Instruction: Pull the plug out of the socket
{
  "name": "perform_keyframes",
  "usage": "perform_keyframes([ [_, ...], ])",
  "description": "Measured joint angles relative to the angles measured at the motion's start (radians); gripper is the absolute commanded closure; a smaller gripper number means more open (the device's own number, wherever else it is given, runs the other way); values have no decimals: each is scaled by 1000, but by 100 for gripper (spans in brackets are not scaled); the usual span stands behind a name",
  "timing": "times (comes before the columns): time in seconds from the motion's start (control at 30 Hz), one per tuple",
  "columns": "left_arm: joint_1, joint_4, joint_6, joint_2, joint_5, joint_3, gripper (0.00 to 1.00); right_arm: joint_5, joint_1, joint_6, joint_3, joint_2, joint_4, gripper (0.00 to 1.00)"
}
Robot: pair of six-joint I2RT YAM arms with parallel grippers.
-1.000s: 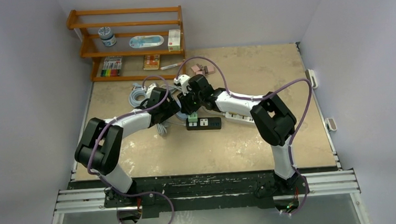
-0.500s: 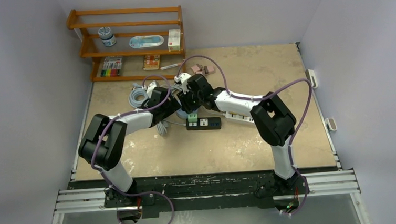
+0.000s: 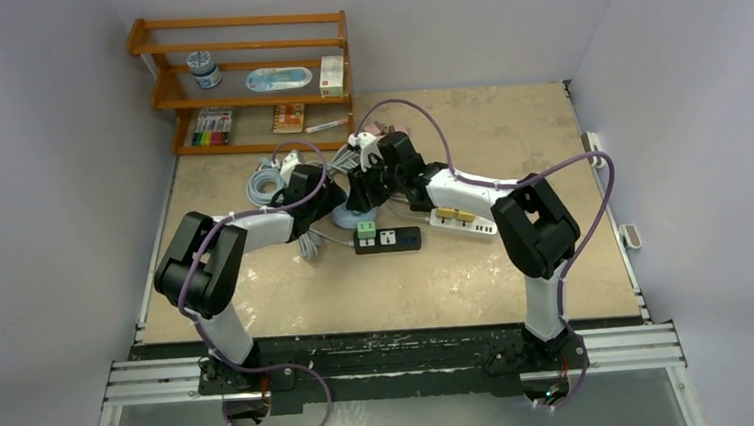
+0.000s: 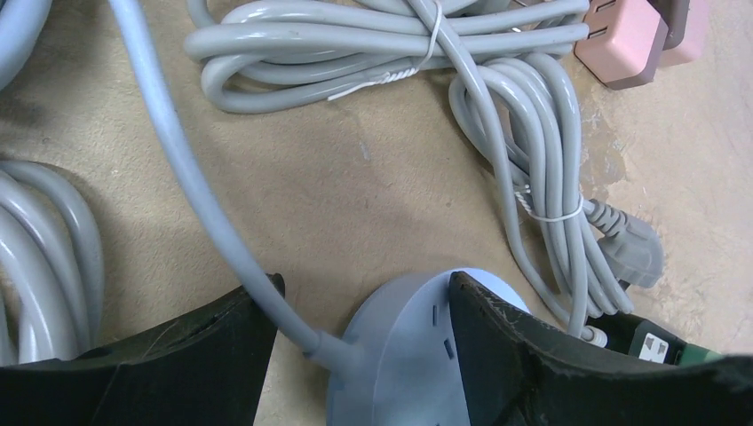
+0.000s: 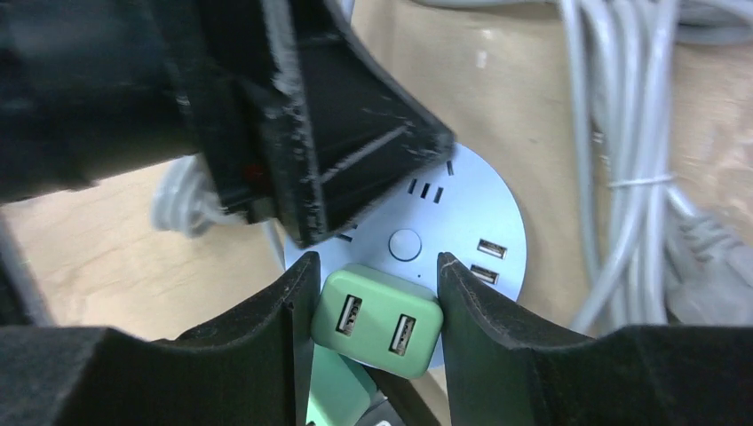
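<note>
Now the green plug [image 5: 377, 321] sits clamped between the jaws of the right gripper [image 5: 373, 297]. It looks lifted just off the round socket [image 5: 448, 222] behind it. I cannot see its pins, so I think it is out, but I am not sure. Compared with a moment ago, the right arm is higher and farther back, and the socket now shows from above. That looks like the pull is happening, so the job seems nearly done. The left gripper [image 4: 362, 306] has its jaws apart, one on each side of the socket, with one touching its rim. I cannot tell if they squeeze it. Beyond the left jaws lie grey cord bundles [image 4: 497, 133].
</note>
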Motion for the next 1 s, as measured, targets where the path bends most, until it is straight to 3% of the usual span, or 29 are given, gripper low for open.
perform_keyframes([
  [0.07,0,2,0,1,0,0,31,-68,-6,26,-3,-1,20,100],
  [0.13,0,3,0,2,0,0,31,-6,6,2,-2,-3,5,100],
  [0.33,0,6,0,1,2,0,31,-33,-9,-5,2,-5,1,100],
  [0.63,6,21,-13,-7,29,-11,31,-264,-105,159,-98,-26,172,100],
  [0.83,29,32,-91,-58,119,-58,30,-327,-120,225,-103,-34,304,100],
  [1.0,90,28,-195,-72,274,-75,30,-331,-116,259,-103,-34,396,100],
])
